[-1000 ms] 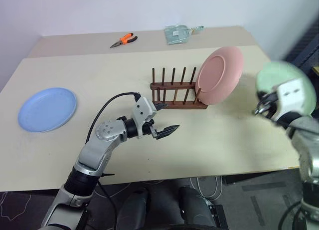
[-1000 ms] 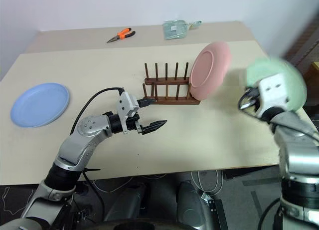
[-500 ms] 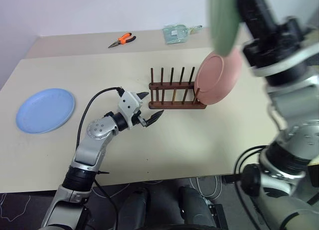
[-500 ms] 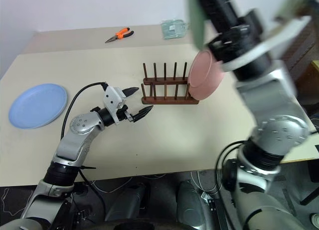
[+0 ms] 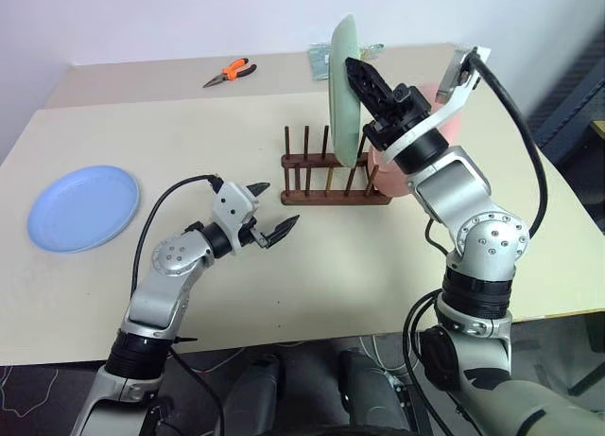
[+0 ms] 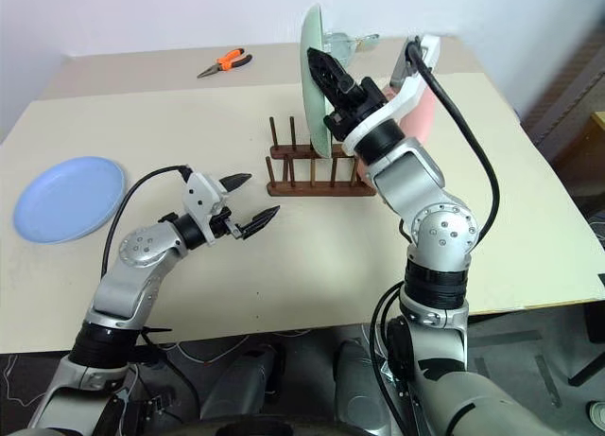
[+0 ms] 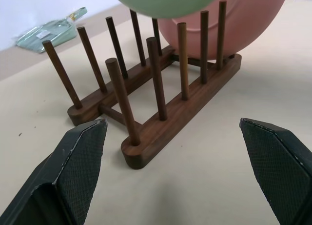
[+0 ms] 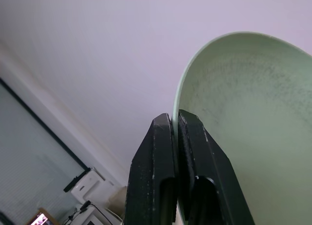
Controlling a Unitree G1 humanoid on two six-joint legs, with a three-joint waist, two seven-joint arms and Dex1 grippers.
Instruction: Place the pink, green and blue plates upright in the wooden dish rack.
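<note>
Green plate [image 5: 345,86]: round, matte, shallow-rimmed

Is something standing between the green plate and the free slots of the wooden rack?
Nothing visible does. The green plate hangs upright in the right gripper above the wooden rack; only the pink plate occupies an end slot.

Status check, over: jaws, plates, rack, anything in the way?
Right gripper shut on green plate, upright above wooden dish rack. Left gripper open, empty, facing rack. Pink plate racked; blue plate flat on table. Free slots unobstructed.
</note>
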